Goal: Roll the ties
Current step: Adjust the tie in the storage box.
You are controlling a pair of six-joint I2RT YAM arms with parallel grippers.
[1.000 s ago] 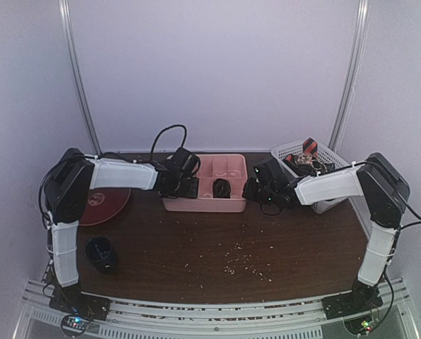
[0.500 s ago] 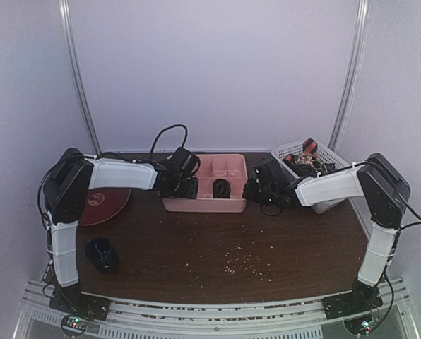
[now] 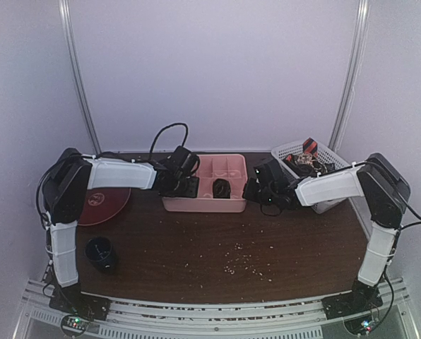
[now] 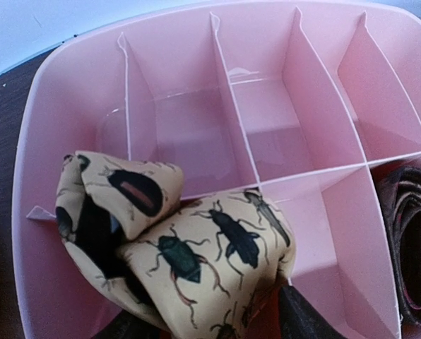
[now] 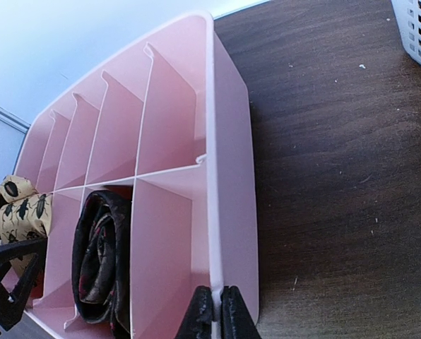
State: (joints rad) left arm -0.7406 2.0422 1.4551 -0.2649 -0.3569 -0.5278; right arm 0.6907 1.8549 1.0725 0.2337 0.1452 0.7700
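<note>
The rolled tan tie (image 4: 189, 261), printed with beetles, is at the pink tray (image 4: 55, 141), in the end compartment nearest the left arm, pinched in the left gripper (image 4: 210, 326). A dark rolled tie (image 5: 101, 261) fills a slot further along. The tray stands midway along the desk's (image 3: 217, 247) far edge, and the right gripper (image 5: 212, 312) is clamped tight on its wall.

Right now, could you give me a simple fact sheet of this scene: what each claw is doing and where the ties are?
Left arm: left gripper holds the tan tie, bunched, at the left end of the pink tray
Right arm: right gripper pinches the tray's right wall
In the tray: one dark rolled tie in a near compartment
Far right: white basket with more ties
Also on the table: red plate, dark cup, crumbs
</note>
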